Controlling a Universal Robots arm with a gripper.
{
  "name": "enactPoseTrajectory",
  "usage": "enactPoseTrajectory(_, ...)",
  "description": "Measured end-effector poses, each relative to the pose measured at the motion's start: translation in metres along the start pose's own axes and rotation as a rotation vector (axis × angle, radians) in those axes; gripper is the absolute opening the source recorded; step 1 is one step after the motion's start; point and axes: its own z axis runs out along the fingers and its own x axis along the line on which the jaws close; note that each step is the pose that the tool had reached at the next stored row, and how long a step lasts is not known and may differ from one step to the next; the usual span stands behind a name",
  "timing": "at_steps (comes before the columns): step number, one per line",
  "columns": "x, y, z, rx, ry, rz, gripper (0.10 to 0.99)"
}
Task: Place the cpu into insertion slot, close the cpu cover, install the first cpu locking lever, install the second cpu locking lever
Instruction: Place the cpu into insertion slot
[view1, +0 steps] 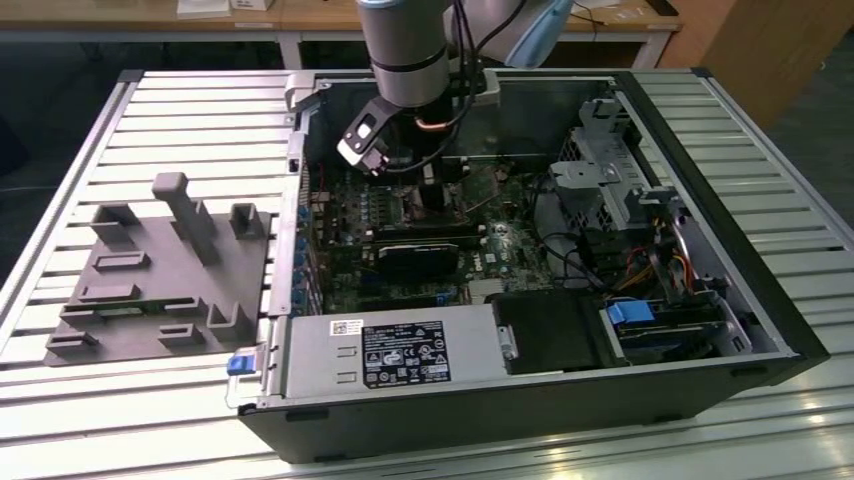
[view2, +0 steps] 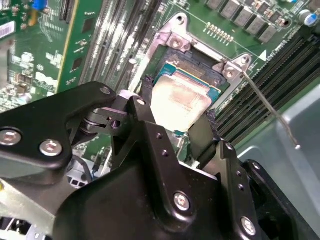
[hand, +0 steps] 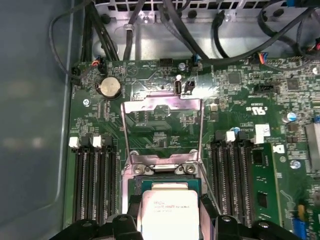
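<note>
We see the jaws clamped on two edges of the cpu (view2: 181, 100) at the insertion slot (view2: 192, 63), the cpu cover (hand: 162, 104) open, yet cannot tell whether the chip is seated.

cpu (hand: 169, 212): square, silvery lid, green edge, flat, pinched at two opposite edges by tool (hand: 169, 216), sitting over/in insertion slot (view2: 172, 41); can't tell if seated. Slot rim silvery, dark inside. cpu cover (hand: 162, 104): silvery windowed frame, swung fully open. Locking levers (hand: 123, 135): thin wire, unlatched, flanking the cover.
</note>
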Motion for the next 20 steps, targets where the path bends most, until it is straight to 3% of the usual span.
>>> enactPoseTrajectory(3,0.0,-0.0008,0.0019,0.0,0.0074,0.001,0.537)
enactPoseTrajectory(20,-0.0004,-0.0036,0.0123,0.0,0.0061,0.0,0.537)
